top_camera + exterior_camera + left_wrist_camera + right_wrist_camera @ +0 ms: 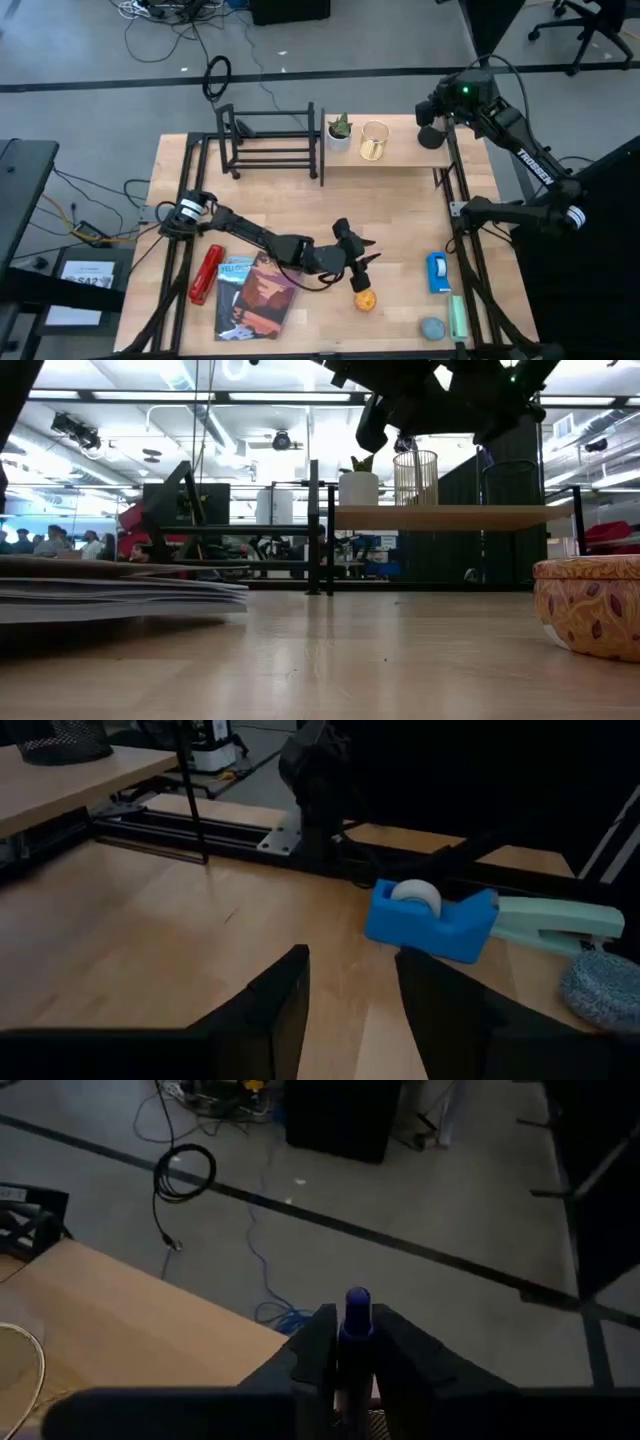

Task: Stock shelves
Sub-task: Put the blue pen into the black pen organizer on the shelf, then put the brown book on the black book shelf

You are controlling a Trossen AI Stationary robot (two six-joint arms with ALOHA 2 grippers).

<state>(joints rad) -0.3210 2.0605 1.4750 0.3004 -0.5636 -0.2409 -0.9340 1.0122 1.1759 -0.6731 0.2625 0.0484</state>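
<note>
I am holding the right gripper (431, 135) over the right end of the wooden plank shelf (395, 152) at the table's one o'clock, its fingers clamping a blue-tipped marker (356, 1312). The left gripper (366, 262) is hovering near six o'clock, fingers parted narrowly, just above an orange patterned round box. The black rack (270, 140) is standing at eleven o'clock.

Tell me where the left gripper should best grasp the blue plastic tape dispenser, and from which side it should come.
Probably across the narrow middle of the blue plastic tape dispenser, coming down from above. It lies flat on the wooden tabletop, its long sides bare, while the mint green stapler crowds one end. The open left gripper hangs nearby.
</note>
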